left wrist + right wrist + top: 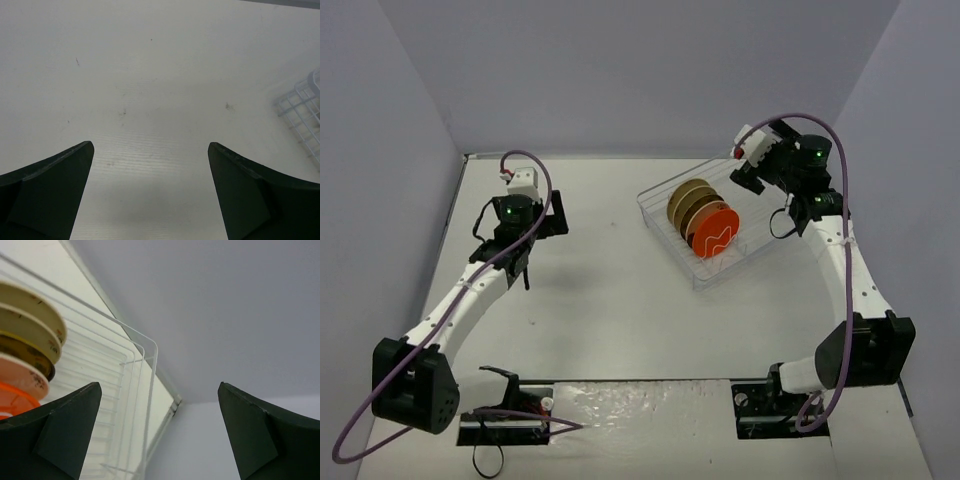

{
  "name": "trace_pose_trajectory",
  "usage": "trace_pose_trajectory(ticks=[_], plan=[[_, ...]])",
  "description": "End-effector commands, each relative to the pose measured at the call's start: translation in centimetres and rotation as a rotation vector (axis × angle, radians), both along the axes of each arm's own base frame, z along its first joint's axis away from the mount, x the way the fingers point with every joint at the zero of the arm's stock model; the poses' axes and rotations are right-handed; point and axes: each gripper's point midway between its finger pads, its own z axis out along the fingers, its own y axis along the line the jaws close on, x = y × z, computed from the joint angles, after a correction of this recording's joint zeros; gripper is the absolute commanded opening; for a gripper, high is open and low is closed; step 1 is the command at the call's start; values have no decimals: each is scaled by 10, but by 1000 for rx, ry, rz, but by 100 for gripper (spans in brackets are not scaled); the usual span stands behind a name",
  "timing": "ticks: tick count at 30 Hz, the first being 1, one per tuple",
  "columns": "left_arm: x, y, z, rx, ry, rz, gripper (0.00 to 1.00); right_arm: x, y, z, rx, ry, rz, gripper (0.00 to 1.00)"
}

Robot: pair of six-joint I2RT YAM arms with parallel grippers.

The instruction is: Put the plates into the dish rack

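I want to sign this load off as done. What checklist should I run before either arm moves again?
1. Two cream round plates standing in the clear plastic dish rack: ok.
2. Dark brown round plate and bright orange round plate standing there too: ok.
3. Plates outside the rack: none seen, ok.
4. Left gripper open, holding nothing: ok.
5. Right gripper open, holding nothing: ok.
6. Right gripper apart from the rack wall: cannot tell.
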Motion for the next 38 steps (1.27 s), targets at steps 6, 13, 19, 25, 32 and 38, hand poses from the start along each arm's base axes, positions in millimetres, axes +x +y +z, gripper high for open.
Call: trace_pose_trajectory(ticks=[6,13,19,25,32,38], plan=[[37,37,13,-169,-69,101,97,-8,-125,29,977,-230,-1040,100],[27,58,10,-157,-64,193,97,-63,-133,-41,1289,-224,-1224,100],[21,62,8,-160,-67,218,97,-87,-130,-59,1419,-243,-1210,100],[14,60,12,-169,-90,205,97,-107,-136,-78,1431,-253,-1274,100],[10,57,18,-184,-128,182,97,-113,-136,-74,1526,-287,-1265,100],[9,57,16,-187,-118,184,97,-120,-137,-70,1504,-302,-1251,100]])
